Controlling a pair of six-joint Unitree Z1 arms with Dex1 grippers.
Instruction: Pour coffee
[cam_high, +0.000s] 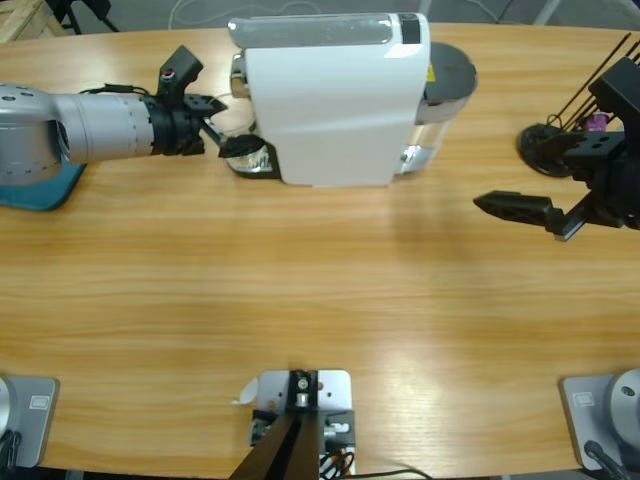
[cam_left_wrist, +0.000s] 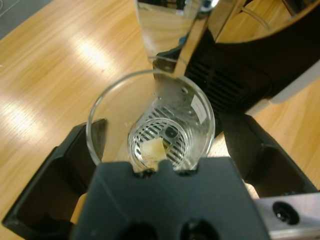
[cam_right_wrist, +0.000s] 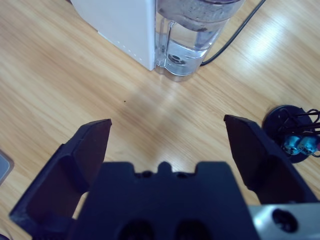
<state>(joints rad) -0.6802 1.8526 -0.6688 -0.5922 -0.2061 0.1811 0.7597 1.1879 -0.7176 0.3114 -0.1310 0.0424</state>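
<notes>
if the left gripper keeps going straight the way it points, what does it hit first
The clear glass already between the left gripper's open jaws, which stand apart from its walls; just behind that, the coffee machine, though depth there is unclear.

Overhead view; wrist views near table (cam_high: 320, 300)

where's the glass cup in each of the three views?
High view: glass cup sits upper left of centre, at the left gripper, against the white coffee machine.
Left wrist view: it fills the centre, between the jaws, over the machine's drip grille.
Right wrist view: not in it.
Shared landmark: the coffee machine, whose white body also shows in the right wrist view.
</notes>
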